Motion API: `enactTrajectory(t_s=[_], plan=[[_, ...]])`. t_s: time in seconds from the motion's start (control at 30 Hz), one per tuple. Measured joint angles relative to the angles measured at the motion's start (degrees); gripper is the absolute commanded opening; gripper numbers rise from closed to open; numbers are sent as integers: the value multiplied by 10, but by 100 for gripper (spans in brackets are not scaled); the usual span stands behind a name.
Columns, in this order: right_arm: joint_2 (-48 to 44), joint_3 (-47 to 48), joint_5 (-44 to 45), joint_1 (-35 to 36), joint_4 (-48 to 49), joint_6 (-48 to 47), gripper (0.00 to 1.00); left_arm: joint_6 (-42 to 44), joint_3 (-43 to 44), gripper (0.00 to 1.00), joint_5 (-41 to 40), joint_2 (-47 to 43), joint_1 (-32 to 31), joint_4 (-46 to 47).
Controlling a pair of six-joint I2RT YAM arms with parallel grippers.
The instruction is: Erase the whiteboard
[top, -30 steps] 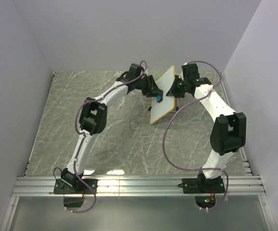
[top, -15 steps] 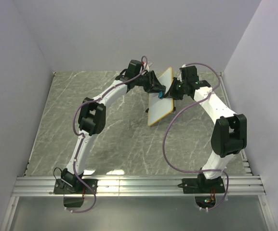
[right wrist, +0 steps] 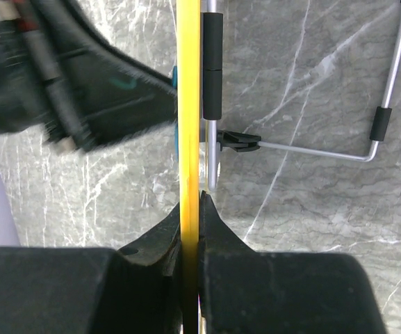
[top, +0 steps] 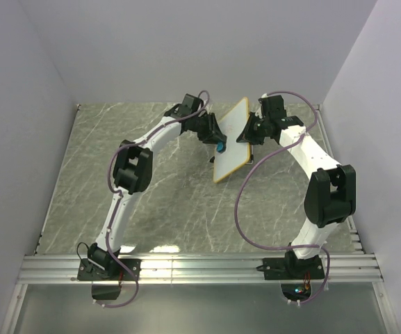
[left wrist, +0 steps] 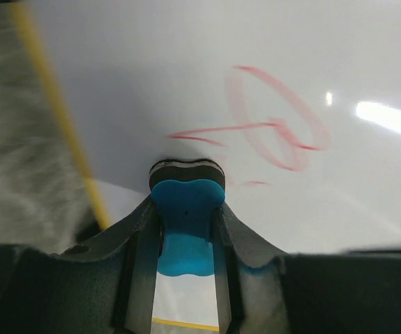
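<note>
The whiteboard (top: 233, 139) stands tilted at the back middle of the table, white with a yellow rim. In the left wrist view its face (left wrist: 186, 83) carries red scribbles (left wrist: 276, 125). My left gripper (top: 218, 144) is shut on the blue bone-shaped eraser (left wrist: 185, 223), whose felt end touches the board just below and left of the scribbles. My right gripper (top: 247, 134) is shut on the board's yellow rim (right wrist: 188, 104), seen edge-on between its jaws. The board's metal easel legs (right wrist: 304, 149) stick out behind it.
The grey marble table (top: 151, 202) spreads around the board. White walls close in on the left, back and right. An aluminium rail (top: 200, 268) runs along the near edge by the arm bases.
My left gripper with the eraser has slid from the board's middle down and left toward its left edge. The right gripper keeps its grip on the rim; the board barely shifted.
</note>
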Motion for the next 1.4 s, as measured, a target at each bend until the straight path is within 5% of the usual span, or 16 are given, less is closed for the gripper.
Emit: enactTrajectory(t_s=[0.53, 1.13, 1.4], plan=[[0, 7, 13, 14, -11, -9, 0, 26, -16, 0, -57, 37, 28, -56], [6, 9, -15, 51, -11, -5, 0, -97, 32, 0, 47, -40, 13, 101], [9, 13, -16, 53, -16, -5, 0, -69, 27, 0, 15, -40, 14, 64]])
